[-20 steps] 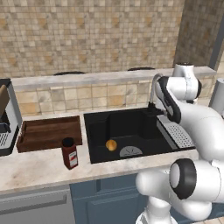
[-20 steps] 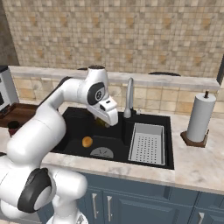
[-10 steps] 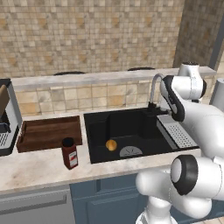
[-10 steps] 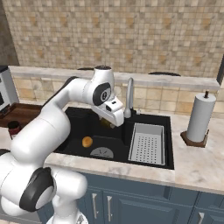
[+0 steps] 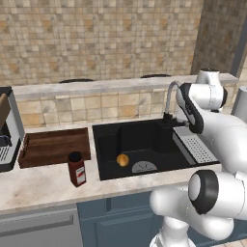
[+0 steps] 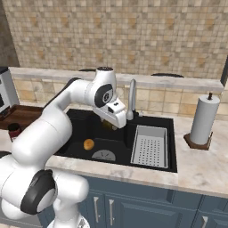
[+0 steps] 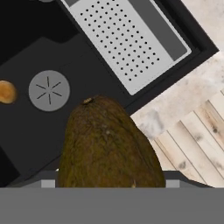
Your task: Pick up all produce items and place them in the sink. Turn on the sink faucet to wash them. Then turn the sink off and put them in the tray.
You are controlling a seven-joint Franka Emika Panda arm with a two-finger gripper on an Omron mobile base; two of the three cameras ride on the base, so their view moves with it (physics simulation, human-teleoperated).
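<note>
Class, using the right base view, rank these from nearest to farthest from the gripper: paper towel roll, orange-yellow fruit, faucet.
1. Faucet, just right of the gripper, behind the sink.
2. Orange-yellow fruit, lower left on the sink floor.
3. Paper towel roll, far right on the counter.

arm reaching over the sink, gripper loaded

the white arm bends from the base up and forward, its hand above the sink [image 6: 80, 116] near the back wall of the basin. the gripper [image 6: 110, 125] points downward, jaws closed around an olive-brown fruit [image 7: 109, 146] held over the sink.
</note>
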